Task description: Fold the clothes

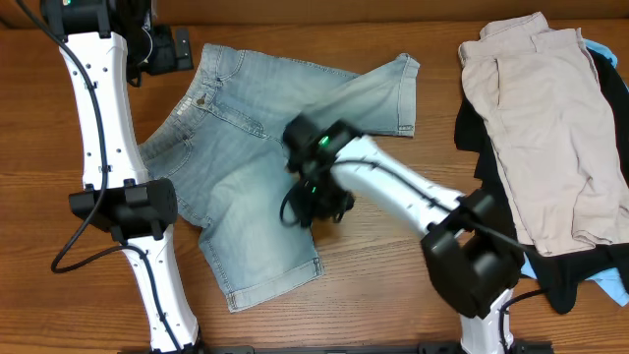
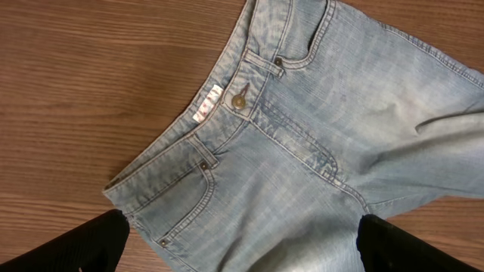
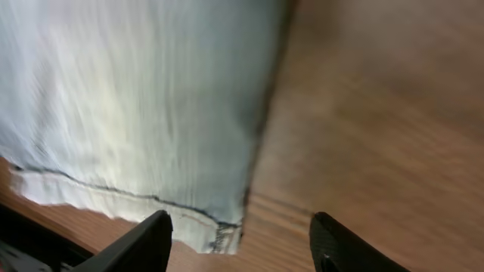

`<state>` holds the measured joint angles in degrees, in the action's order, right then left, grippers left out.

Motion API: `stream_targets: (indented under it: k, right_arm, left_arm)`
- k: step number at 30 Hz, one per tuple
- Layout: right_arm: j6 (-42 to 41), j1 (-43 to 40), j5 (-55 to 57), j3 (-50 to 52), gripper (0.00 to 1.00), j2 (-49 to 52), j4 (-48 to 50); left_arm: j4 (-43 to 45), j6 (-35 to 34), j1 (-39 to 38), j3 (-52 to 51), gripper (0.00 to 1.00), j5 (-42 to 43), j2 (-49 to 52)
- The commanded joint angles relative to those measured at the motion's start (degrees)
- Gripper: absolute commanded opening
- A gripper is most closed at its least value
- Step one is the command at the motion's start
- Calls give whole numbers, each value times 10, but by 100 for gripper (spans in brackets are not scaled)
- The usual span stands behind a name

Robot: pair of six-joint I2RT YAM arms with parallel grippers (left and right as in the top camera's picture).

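The faded light-blue denim shorts (image 1: 256,167) lie spread flat on the wooden table, waistband to the far left and legs to the right and front. My left gripper (image 1: 169,51) hovers at the far left by the waistband. In the left wrist view it (image 2: 242,257) is open wide above the buttoned waistband and front pocket (image 2: 249,143). My right gripper (image 1: 313,202) is over the right edge of the front leg. In the right wrist view it (image 3: 242,245) is open and empty, with the leg's hem corner (image 3: 215,230) between its fingers.
A pile of other garments lies at the right: beige (image 1: 550,128) on top, black (image 1: 477,133) beneath, bright blue (image 1: 611,285) at the front right edge. Bare wooden table (image 1: 393,285) shows around the shorts.
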<state>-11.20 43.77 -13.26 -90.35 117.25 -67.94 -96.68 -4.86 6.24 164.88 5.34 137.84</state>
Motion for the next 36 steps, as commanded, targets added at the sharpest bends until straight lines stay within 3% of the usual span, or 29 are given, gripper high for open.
stream_targets:
  k: [1,15,18,21,24,29,36]
  right_arm:
    - [-14,31,33,26,61,-17,3]
    - [-14,48,43,143,56,-17,66]
    - [-15,48,54,144,46,-17,67]
    - [-42,42,85,144,18,-17,69]
    - [-79,21,115,144,10,-17,58]
    - [-116,-61,169,144,5,-17,45]
    - [-113,-246,177,144,6,-17,125]
  left_arm:
    - [-1,22,1,6,100,8,-7]
    - [-1,21,1,1,100,9,-7]
    - [-1,22,1,1,100,6,-7]
    - [-1,26,1,1,100,4,-7]
    - [-1,41,1,1,100,4,-7]
    - [-1,63,1,1,100,1,-7]
    - [-1,85,1,-5,100,0,-7]
